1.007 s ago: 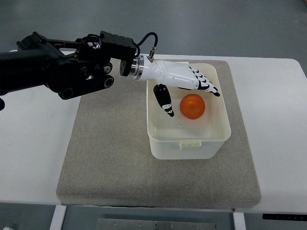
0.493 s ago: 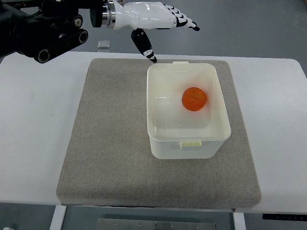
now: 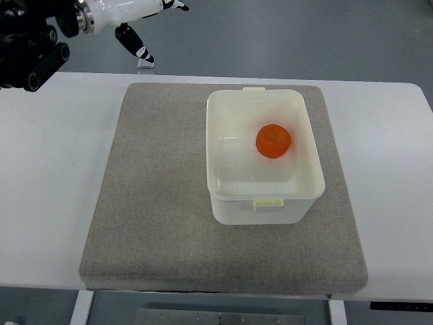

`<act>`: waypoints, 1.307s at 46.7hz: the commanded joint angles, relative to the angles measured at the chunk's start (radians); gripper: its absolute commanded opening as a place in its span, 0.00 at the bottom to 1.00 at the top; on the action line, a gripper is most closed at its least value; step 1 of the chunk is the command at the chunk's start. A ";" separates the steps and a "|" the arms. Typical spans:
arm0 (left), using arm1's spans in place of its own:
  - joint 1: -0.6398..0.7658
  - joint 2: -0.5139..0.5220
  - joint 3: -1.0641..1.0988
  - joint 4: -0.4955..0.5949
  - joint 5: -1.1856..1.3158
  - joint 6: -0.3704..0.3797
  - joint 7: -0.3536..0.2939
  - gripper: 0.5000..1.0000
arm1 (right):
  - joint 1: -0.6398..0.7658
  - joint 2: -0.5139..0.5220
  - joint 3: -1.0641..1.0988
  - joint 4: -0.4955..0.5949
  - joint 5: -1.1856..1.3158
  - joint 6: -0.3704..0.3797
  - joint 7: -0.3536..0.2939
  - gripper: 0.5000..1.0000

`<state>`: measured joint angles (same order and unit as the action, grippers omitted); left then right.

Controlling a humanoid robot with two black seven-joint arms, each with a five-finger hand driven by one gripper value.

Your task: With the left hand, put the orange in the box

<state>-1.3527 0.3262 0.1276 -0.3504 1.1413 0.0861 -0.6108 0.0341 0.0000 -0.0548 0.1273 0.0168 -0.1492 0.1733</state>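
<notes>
The orange (image 3: 273, 141) lies inside the white plastic box (image 3: 265, 198), toward its far right part. The box stands on the grey mat (image 3: 162, 196). My left hand (image 3: 147, 20), white with black fingertips, is at the picture's top left, beyond the table's far edge and well away from the box. Its fingers are spread and hold nothing; part of the hand is cut off by the top edge. The right arm does not show.
The white table (image 3: 47, 176) extends around the mat on both sides. A small clear object (image 3: 145, 63) lies at the table's far edge, just under my left thumb. The black left arm (image 3: 30, 47) fills the top left corner.
My left hand has let go of the orange, risen out of the box and drawn back up and to the left. The orange stays in the box.
</notes>
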 commanded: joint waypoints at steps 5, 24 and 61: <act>0.096 -0.108 0.003 0.171 -0.211 -0.012 0.000 0.98 | 0.001 0.000 0.000 0.000 0.000 0.000 0.000 0.85; 0.201 -0.188 -0.028 0.251 -0.873 -0.080 0.000 0.97 | 0.000 0.000 0.001 0.000 0.000 0.000 0.000 0.85; 0.299 -0.223 -0.506 0.251 -1.141 -0.259 0.085 0.97 | 0.000 0.000 0.001 0.000 0.000 -0.001 0.000 0.85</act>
<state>-1.0558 0.1025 -0.3504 -0.0996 0.0207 -0.1441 -0.5269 0.0340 0.0000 -0.0548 0.1273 0.0168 -0.1492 0.1734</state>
